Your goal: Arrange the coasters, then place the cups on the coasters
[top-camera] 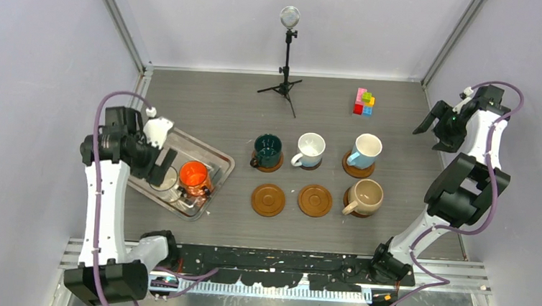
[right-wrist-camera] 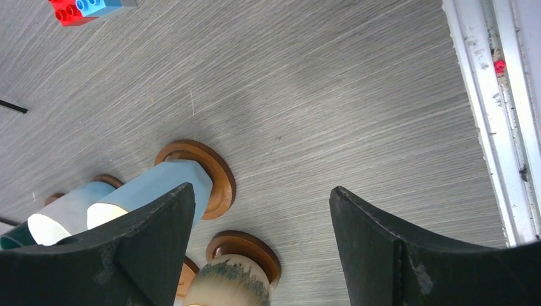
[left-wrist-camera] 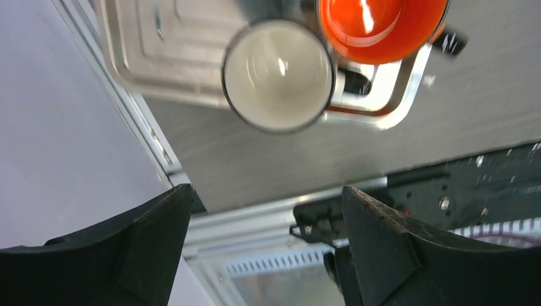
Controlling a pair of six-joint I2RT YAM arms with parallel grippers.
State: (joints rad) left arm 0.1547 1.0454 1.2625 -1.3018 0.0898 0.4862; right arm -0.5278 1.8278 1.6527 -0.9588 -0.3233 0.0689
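Observation:
Six wooden coasters lie in two rows of three. In the back row stand the dark green cup (top-camera: 267,150), the white cup (top-camera: 310,149) and the light blue cup (top-camera: 365,151), each on a coaster. In the front row, two coasters (top-camera: 268,200) (top-camera: 314,200) are bare and the beige cup (top-camera: 366,197) sits on the third. The orange cup (top-camera: 194,176) (left-wrist-camera: 379,25) and the dark-rimmed white cup (top-camera: 167,182) (left-wrist-camera: 278,75) stand in the metal tray (top-camera: 217,160). My left gripper (top-camera: 162,167) (left-wrist-camera: 265,210) hovers open over the tray, holding nothing. My right gripper (top-camera: 439,130) (right-wrist-camera: 261,194) hangs open at the far right, empty.
A microphone on a tripod (top-camera: 287,53) stands at the back centre. A stack of coloured blocks (top-camera: 363,102) (right-wrist-camera: 83,9) sits at the back right. Walls close in on both sides. A metal rail (top-camera: 282,258) runs along the near edge.

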